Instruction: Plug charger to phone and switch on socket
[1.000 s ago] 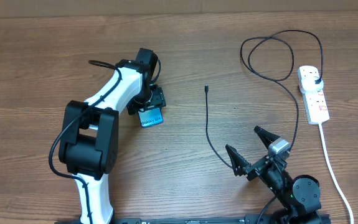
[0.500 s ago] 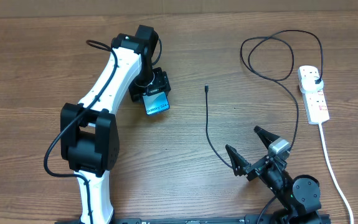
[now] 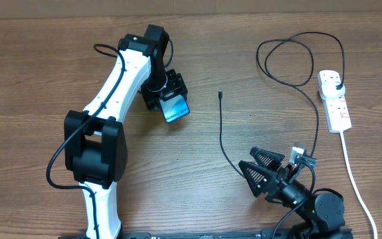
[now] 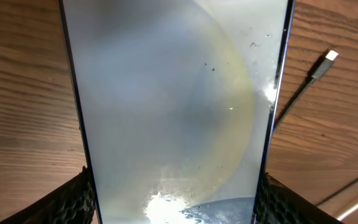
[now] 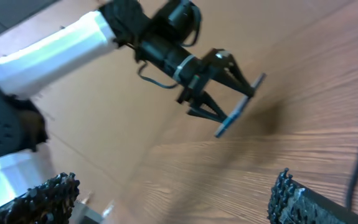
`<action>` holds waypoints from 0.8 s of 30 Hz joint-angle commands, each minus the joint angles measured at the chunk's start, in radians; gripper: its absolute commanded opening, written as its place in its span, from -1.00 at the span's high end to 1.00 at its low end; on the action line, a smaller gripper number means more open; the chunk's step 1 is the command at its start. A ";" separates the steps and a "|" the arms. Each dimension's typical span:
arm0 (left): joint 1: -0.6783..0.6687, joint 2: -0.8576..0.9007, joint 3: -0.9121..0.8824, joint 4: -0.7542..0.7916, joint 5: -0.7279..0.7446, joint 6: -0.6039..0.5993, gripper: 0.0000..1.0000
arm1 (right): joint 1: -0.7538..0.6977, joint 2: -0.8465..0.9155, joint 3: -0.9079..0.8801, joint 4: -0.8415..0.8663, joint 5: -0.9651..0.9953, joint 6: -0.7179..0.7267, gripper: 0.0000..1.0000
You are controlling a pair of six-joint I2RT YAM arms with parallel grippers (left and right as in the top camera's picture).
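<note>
While the left gripper [image 3: 171, 99] is clamping the phone [image 3: 176, 109] off the table, the right gripper [image 3: 249, 160] is gaping wide at five o'clock, the charger [image 3: 221, 126] tip lying at the phone's three o'clock.

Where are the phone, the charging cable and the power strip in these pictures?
phone [image 3: 175, 109]: overhead view, middle of its lit screen.
charging cable [image 3: 221, 126]: overhead view, straight stretch below its loose tip.
power strip [image 3: 335, 106]: overhead view, middle of its white body.
</note>
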 commanded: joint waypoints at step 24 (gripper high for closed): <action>0.000 -0.006 0.031 0.017 0.077 -0.085 0.38 | 0.333 1.353 0.581 0.296 0.375 -0.105 -0.98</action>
